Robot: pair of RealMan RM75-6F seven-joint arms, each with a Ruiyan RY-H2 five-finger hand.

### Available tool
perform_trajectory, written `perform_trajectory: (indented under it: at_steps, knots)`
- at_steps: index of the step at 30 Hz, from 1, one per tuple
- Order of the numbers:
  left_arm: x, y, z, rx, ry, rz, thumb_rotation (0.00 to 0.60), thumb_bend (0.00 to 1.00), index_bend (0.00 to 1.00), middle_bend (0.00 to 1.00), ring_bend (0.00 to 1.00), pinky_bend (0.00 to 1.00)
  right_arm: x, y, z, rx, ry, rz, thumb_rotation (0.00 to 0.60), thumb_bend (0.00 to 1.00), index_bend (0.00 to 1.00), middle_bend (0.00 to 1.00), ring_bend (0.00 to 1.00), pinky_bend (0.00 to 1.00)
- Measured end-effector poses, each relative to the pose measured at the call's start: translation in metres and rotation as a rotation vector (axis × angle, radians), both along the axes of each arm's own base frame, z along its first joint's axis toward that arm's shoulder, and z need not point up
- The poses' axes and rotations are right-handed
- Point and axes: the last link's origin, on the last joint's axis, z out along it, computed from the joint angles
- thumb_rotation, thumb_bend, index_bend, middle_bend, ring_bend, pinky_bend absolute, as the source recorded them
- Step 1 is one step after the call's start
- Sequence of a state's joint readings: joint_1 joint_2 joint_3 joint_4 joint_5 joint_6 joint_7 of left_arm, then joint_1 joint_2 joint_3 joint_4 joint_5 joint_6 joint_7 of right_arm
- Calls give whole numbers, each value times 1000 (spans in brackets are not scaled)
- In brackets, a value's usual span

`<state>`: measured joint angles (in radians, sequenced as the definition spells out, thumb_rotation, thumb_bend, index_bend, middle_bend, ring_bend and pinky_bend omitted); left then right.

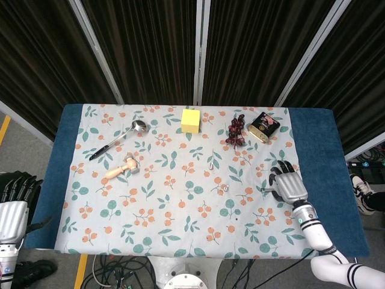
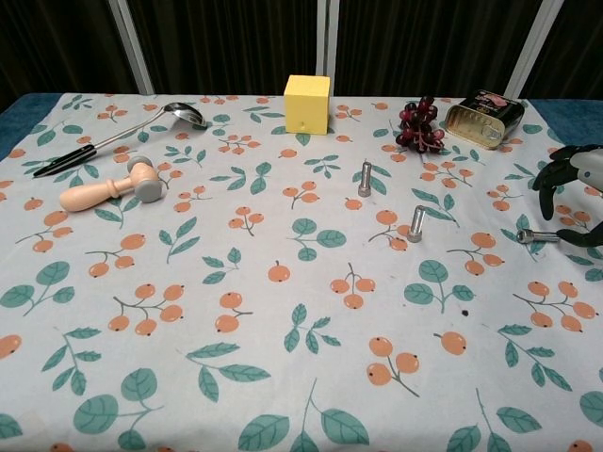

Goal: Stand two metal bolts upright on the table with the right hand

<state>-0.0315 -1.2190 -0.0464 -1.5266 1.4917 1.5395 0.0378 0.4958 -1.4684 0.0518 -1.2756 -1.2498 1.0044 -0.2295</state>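
Dark curtains are backing the floral tablecloth (image 2: 283, 377) where two bolts (image 2: 365, 178) (image 2: 415, 224) are standing upright, suggesting completion, while the right hand (image 2: 575, 193) is hovering empty, fingers spread, over a third, lying bolt (image 2: 537, 236).

I see the table (image 2: 188, 395) with a printed cloth, carrying a ladle (image 2: 113, 139), mallet (image 2: 108, 188), yellow block (image 2: 307, 104), grapes (image 2: 419, 126), tin (image 2: 483, 119), two upright bolts (image 2: 365, 178), one lying bolt (image 2: 537, 236).

Bare cloth in front, two upright bolts (image 2: 365, 178) (image 2: 415, 224) mid-table, clutter along back
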Motion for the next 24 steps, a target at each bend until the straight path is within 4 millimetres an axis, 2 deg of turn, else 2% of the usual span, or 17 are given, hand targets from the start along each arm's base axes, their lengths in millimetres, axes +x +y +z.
perform_trajectory:
  at_steps: [16,24]
  knots:
    - [0,0,0,-1,3,3,600,0,158,87,0,0,-6,-1,-9,20,4,-17,600,277,510,216,0,0]
    - [-1,0,0,0,2,7,600,0,158,87,0,0,-6,-1,-10,20,10,-18,600,354,567,244,0,0]
